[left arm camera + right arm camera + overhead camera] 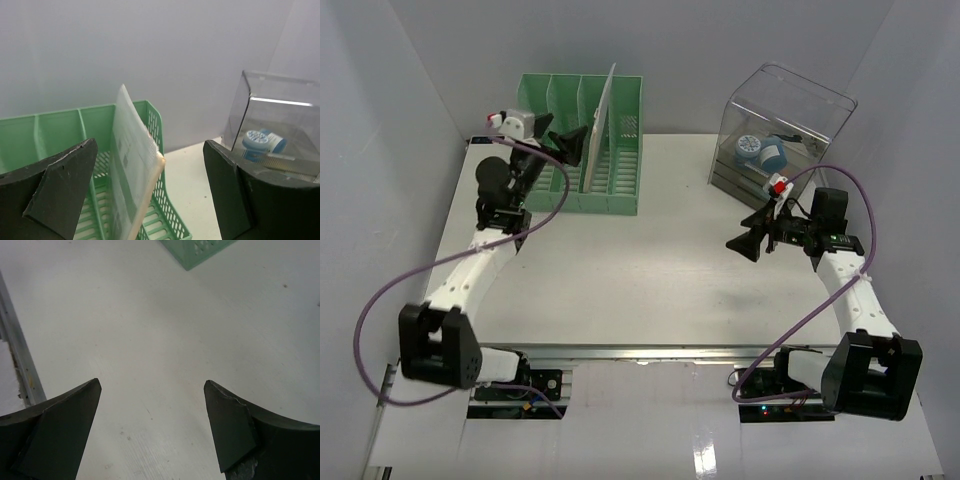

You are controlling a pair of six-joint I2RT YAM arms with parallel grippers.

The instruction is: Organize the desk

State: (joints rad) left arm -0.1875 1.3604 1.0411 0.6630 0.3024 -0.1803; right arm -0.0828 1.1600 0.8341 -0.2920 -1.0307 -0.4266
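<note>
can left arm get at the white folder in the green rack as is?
Probably yes: the left gripper hangs open just beside the white folder, whose top edge stands above the green rack; nothing shows between them.

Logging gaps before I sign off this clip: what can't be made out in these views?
- Contents of the clear box: blue-and-white round items, too small in the top view, behind reflections in the left wrist view.
- Print on the white sheet in the green organizer: blurred in the left wrist view, edge-on from above.
- Most of the organizer: outside the right wrist view; only a corner shows.
</note>
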